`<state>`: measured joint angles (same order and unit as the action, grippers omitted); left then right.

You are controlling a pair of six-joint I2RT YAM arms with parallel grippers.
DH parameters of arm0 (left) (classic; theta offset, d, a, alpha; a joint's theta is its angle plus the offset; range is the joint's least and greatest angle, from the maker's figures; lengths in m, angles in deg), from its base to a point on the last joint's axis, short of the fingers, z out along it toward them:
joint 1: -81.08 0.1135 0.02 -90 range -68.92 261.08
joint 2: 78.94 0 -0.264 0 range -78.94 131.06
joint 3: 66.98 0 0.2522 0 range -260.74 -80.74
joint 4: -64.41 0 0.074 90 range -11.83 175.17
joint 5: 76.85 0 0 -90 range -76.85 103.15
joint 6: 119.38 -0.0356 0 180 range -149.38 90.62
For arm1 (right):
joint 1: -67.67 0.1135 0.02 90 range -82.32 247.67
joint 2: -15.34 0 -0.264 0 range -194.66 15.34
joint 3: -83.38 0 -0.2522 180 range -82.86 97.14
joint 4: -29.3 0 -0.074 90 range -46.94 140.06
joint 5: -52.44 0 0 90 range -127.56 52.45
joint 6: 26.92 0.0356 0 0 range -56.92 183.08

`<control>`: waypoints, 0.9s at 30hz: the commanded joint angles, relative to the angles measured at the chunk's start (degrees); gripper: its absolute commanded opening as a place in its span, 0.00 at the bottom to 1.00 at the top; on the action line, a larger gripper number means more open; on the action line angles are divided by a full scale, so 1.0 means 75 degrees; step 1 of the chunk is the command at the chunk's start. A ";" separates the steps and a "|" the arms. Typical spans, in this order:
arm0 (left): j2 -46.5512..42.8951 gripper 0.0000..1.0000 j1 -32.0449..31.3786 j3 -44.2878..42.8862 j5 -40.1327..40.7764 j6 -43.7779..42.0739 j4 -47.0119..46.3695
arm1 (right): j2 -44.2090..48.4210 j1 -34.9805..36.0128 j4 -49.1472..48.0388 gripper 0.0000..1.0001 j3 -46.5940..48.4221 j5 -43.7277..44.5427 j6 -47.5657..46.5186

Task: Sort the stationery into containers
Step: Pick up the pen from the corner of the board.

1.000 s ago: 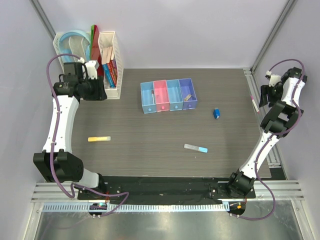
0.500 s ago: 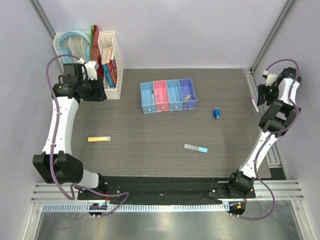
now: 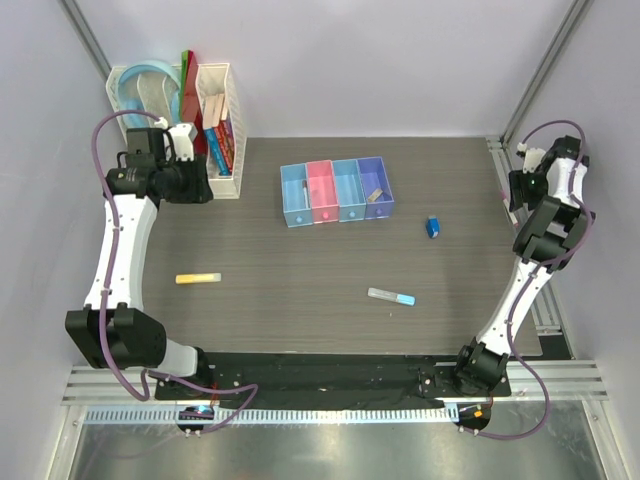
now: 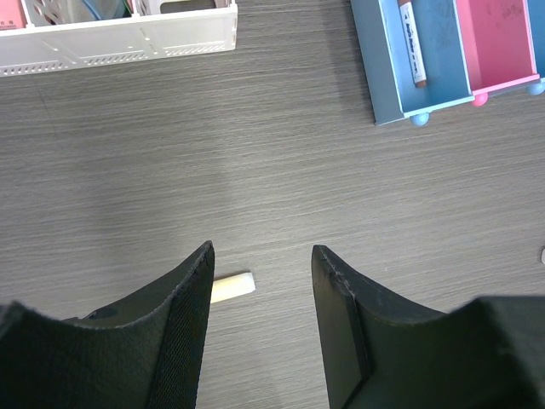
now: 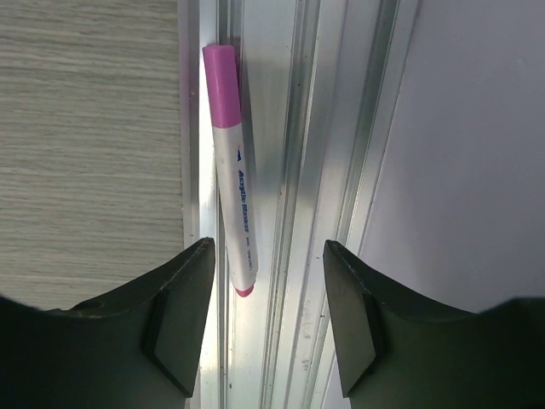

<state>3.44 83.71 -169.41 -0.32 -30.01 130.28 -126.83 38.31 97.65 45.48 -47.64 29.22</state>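
The four joined containers (image 3: 338,190) stand at the table's far middle, with a tan piece (image 3: 376,195) in the violet-blue one. A white marker (image 4: 410,43) lies in the leftmost light-blue bin (image 4: 387,60). On the table lie a dark-blue block (image 3: 433,227), a grey stick with a light-blue tip (image 3: 391,296) and an orange-yellow piece (image 3: 198,278). The purple pen (image 5: 232,170) lies along the metal rail at the right table edge. My right gripper (image 5: 268,256) hangs open just above its lower end. My left gripper (image 4: 262,256) is open and empty, high beside the rack.
A white mesh rack (image 3: 205,130) with books and folders stands at the back left, its lower edge (image 4: 119,34) showing in the left wrist view. Aluminium rails (image 5: 306,170) and the enclosure wall (image 5: 477,128) close off the right side.
My right gripper has moved left and down, coming over the purple pen on the rail. The left arm has hardly moved.
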 commanded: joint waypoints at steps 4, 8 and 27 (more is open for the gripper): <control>-0.0274 0.50 0.0036 0.0056 -0.0020 -0.0116 -0.0258 | 0.0042 0.0200 -0.0341 0.59 -0.0236 0.0220 0.0109; -0.0274 0.50 0.0024 0.0114 -0.0031 -0.0128 -0.0293 | 0.0042 0.0306 -0.0423 0.59 -0.0411 0.0278 0.0098; -0.0286 0.50 0.0036 0.0255 -0.0078 -0.0221 -0.0433 | 0.0030 0.0716 -0.0680 0.47 -0.1115 0.0595 0.0156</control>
<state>3.27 83.71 -167.48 -0.36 -30.16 129.04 -126.44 42.00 93.06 39.88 -42.64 29.79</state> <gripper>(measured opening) 0.503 0.488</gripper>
